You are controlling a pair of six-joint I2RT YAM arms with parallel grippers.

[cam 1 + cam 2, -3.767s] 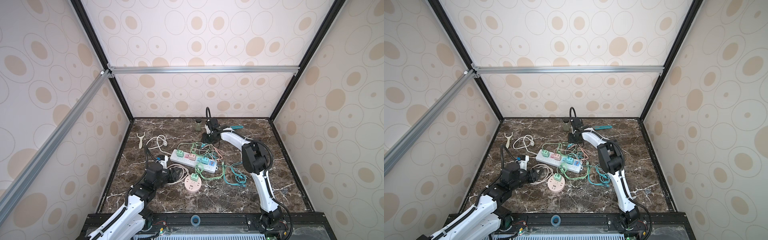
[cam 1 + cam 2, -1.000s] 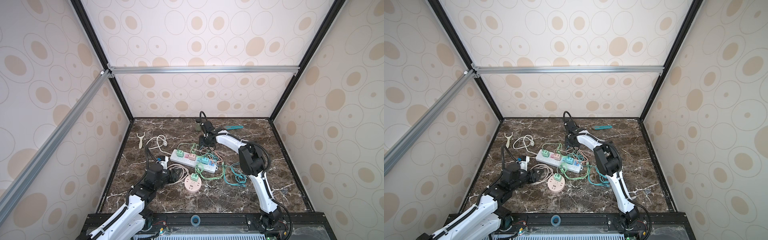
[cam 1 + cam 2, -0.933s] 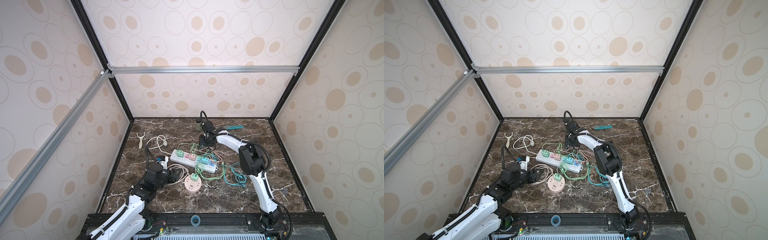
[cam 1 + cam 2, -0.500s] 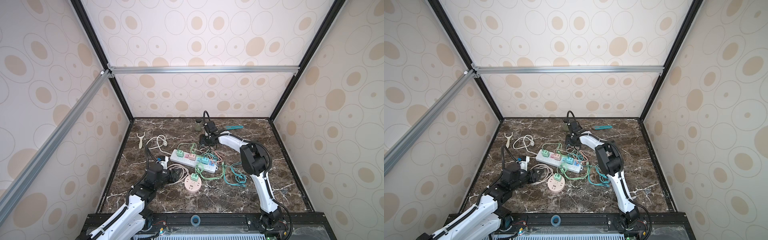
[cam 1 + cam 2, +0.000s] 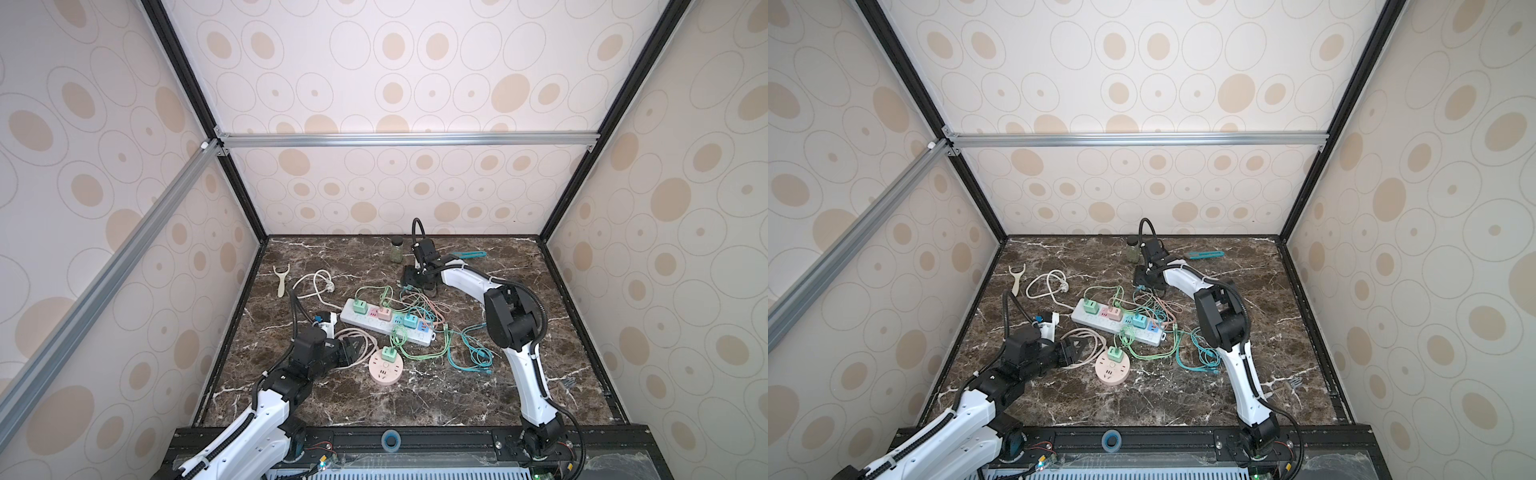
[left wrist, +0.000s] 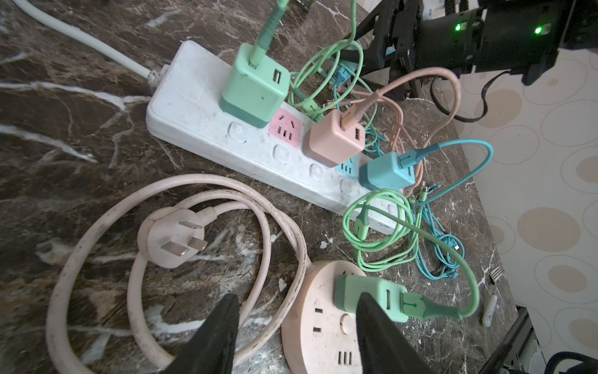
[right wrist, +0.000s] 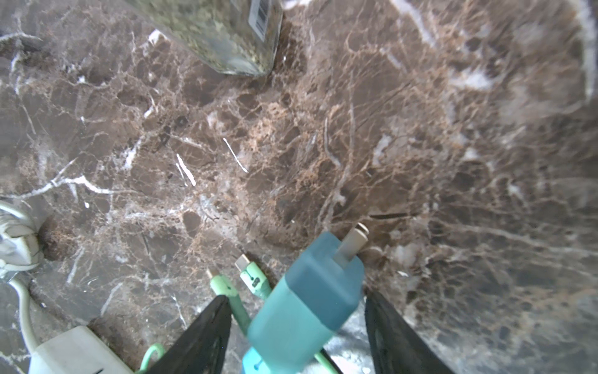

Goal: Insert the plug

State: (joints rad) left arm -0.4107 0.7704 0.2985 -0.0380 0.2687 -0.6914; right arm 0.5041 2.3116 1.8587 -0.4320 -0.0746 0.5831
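Teal charger plug (image 7: 310, 291): it sits between the fingers (image 7: 207, 336) of the right end effector (image 7: 296, 301). This is at the back of the marble counter (image 7: 453, 162), behind the white power strip (image 5: 386, 328) and near the herb jar (image 7: 220, 32).

Orientation: we read the long axis as running outward from the wrist. The dark teal end with the flat metal prongs leads, pointing away from the wrist and toward the marble. The paler end faces the wrist. The body is tilted, leaning toward one finger.

Right end effector: spread. We see a gap between one finger and the plug, with two green cable ends (image 7: 254, 278) lying in it. The other fingertip is just beside the plug's corner; we cannot tell whether it touches. The plug is blurred, and we cannot tell whether the prongs meet the counter.

Writing: we find no legible brand on the plug. The jar carries a barcode label (image 7: 260, 16) with unreadable digits.

Left end effector (image 6: 295, 296): spread, pinching nothing, above the pink cord (image 6: 268, 226) beside the round pink socket hub (image 6: 323, 340).

- The hub carries a mint charger (image 6: 365, 294).
- The strip holds a green charger (image 6: 252, 90), a pink charger (image 6: 333, 139) and a second teal charger (image 6: 385, 171).
- A pink three-pin plug (image 6: 171, 238) lies pins up inside the cord's coil.
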